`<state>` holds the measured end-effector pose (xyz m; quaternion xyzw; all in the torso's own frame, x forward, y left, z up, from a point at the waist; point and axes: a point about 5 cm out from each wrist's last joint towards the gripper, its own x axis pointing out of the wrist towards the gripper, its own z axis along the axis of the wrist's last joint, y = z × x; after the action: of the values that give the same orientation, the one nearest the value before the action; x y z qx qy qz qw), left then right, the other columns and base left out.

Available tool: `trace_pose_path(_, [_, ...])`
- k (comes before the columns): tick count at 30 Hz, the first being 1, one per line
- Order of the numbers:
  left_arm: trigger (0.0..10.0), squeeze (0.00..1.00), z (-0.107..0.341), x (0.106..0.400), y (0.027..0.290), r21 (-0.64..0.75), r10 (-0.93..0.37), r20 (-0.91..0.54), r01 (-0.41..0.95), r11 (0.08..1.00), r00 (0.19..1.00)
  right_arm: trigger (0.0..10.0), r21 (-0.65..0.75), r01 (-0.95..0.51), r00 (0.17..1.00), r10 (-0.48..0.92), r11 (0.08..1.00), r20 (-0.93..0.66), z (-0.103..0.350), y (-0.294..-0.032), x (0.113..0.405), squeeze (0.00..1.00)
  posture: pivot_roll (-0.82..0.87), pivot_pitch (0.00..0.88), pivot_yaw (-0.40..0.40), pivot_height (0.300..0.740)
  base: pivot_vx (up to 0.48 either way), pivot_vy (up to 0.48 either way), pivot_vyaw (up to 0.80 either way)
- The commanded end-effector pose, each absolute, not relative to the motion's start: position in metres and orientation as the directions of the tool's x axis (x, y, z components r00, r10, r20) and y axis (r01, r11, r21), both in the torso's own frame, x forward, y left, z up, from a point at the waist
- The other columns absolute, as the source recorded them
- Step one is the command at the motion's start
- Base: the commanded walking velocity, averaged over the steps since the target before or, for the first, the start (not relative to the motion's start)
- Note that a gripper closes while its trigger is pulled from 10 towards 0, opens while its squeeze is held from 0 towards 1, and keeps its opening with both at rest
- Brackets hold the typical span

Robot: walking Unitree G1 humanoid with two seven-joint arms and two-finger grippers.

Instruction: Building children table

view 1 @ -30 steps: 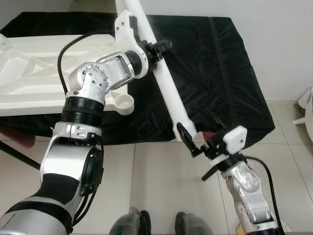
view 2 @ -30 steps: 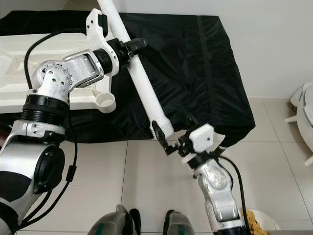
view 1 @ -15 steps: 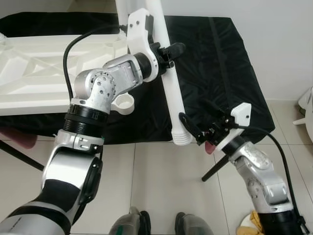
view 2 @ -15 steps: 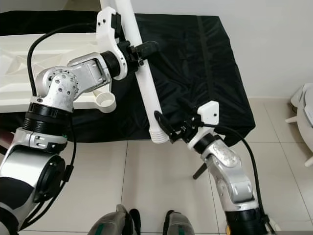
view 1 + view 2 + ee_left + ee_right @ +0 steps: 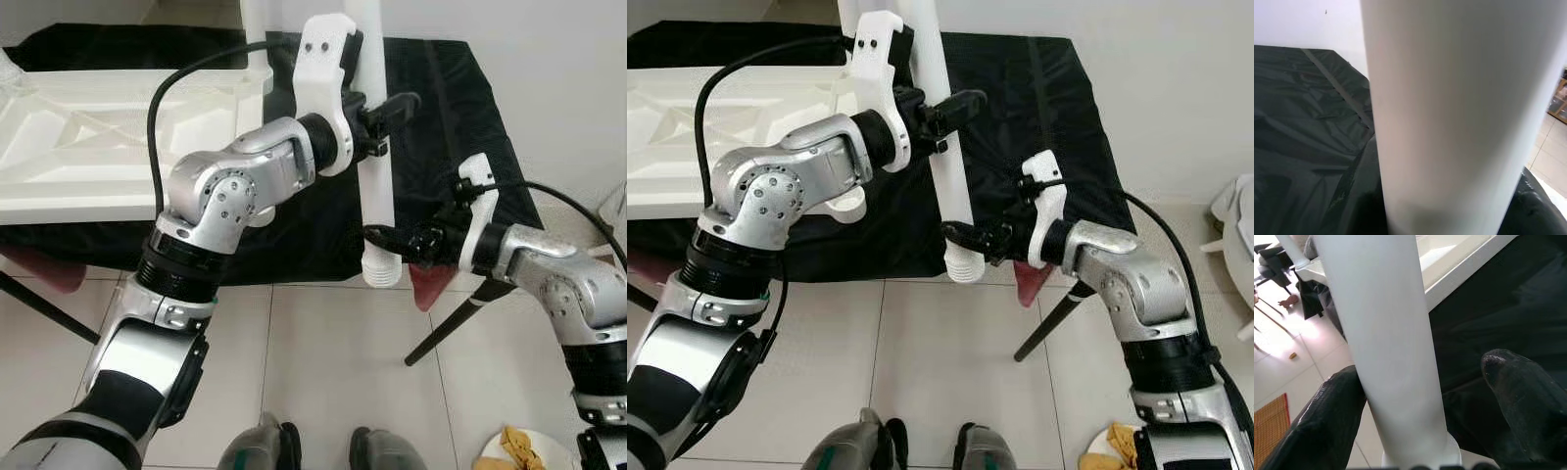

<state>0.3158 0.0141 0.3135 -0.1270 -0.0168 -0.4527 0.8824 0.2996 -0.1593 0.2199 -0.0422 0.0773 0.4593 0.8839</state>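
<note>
Your smooth white plastic table leg (image 5: 375, 186), a round tube with a ribbed threaded end, stands nearly upright at frame centre. Your left gripper (image 5: 384, 122) is clenched on its middle. Your right gripper (image 5: 392, 238) straddles the ribbed end, spread, one finger (image 5: 1317, 421) touching. At upper left the ribbed white plastic tabletop (image 5: 88, 137) lies on a wrinkled black cloth (image 5: 451, 127).

Both eye views look down from the robot's head, near enough to catch its own feet, and share the white table leg (image 5: 375, 176) before the black-draped table (image 5: 460, 117). The left wrist camera sits pressed close against that leg. The right wrist camera looks along its fingers (image 5: 1312, 431) at the leg's lower end.
</note>
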Motion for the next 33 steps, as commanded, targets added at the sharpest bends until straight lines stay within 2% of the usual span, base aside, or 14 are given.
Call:
trace_pose_path(1, [10.0,0.0,0.319,0.295,0.004,-0.138,-0.934,0.213,0.955,0.261,0.286,10.0,0.005,-0.829,0.547,0.812,0.559,-0.206,0.217,-0.157,0.3,0.0,-0.02,0.072,0.015,0.74,0.0,0.0,0.0])
trace_pose_path(11, [10.0,0.0,0.318,0.292,0.001,-0.129,-0.938,0.211,0.959,0.253,0.275,10.0,0.023,-0.868,0.474,0.84,0.496,-0.264,0.218,-0.148,0.302,0.0,-0.02,0.084,0.022,0.74,0.0,0.0,0.0])
trace_pose_path(12, [10.0,0.0,0.319,0.292,0.001,-0.126,-0.939,0.21,0.96,0.251,0.273,4.7,0.025,-0.872,0.465,0.844,0.488,-0.266,0.218,-0.147,0.302,0.0,-0.02,0.086,0.024,0.74,0.0,0.0,0.0])
trace_pose_path(14, [10.0,0.0,0.319,0.291,0.001,-0.124,-0.939,0.209,0.96,0.25,0.272,4.5,0.028,-0.876,0.457,0.848,0.481,-0.268,0.218,-0.146,0.301,0.0,-0.02,0.086,0.024,0.74,0.0,0.0,0.0])
trace_pose_path(15, [10.0,0.0,0.319,0.291,0.001,-0.123,-0.94,0.208,0.961,0.249,0.27,0.0,0.03,-0.877,0.453,0.848,0.479,-0.274,0.217,-0.145,0.301,0.0,-0.02,0.091,0.028,0.74,0.0,0.0,0.0])
trace_pose_path(17, [10.0,0.0,0.319,0.291,0.001,-0.123,-0.94,0.208,0.961,0.249,0.27,0.0,0.03,-0.877,0.453,0.848,0.479,-0.274,0.217,-0.145,0.301,0.0,-0.02,0.091,0.028,0.74,0.0,0.0,0.0])
trace_pose_path(18, [10.0,0.0,0.319,0.291,0.001,-0.123,-0.941,0.207,0.961,0.248,0.269,1.4,0.032,-0.878,0.451,0.847,0.478,-0.281,0.215,-0.145,0.3,0.0,-0.02,0.091,0.029,0.74,0.0,0.0,0.0])
trace_pose_path(19, [10.0,0.0,0.319,0.291,0.001,-0.122,-0.941,0.206,0.961,0.247,0.268,4.3,0.029,-0.878,0.451,0.845,0.479,-0.288,0.214,-0.145,0.3,0.0,-0.02,0.093,0.032,0.74,0.0,0.0,0.0])
trace_pose_path(20, [10.0,0.0,0.32,0.291,0.001,-0.121,-0.942,0.204,0.962,0.246,0.266,6.0,0.031,-0.875,0.454,0.841,0.483,-0.295,0.213,-0.146,0.3,0.0,-0.02,0.094,0.033,0.74,0.0,0.0,0.0])
trace_pose_path(21, [10.0,0.0,0.32,0.291,0.001,-0.121,-0.942,0.204,0.962,0.246,0.266,6.0,0.031,-0.875,0.454,0.841,0.483,-0.295,0.213,-0.146,0.3,0.0,-0.02,0.094,0.033,0.74,0.0,0.0,0.0])
trace_pose_path(22, [10.0,0.0,0.32,0.291,0.001,-0.12,-0.943,0.203,0.962,0.244,0.265,10.0,0.029,-0.87,0.461,0.834,0.492,-0.303,0.211,-0.146,0.301,0.0,-0.02,0.095,0.035,0.74,0.0,0.0,0.0])
trace_pose_path(33, [10.0,0.0,0.32,0.29,0.0,-0.113,-0.946,0.199,0.965,0.237,0.256,10.0,0.052,-0.872,0.439,0.824,0.487,-0.358,0.204,-0.147,0.301,0.0,-0.02,0.1,0.037,0.74,0.0,0.0,0.0])
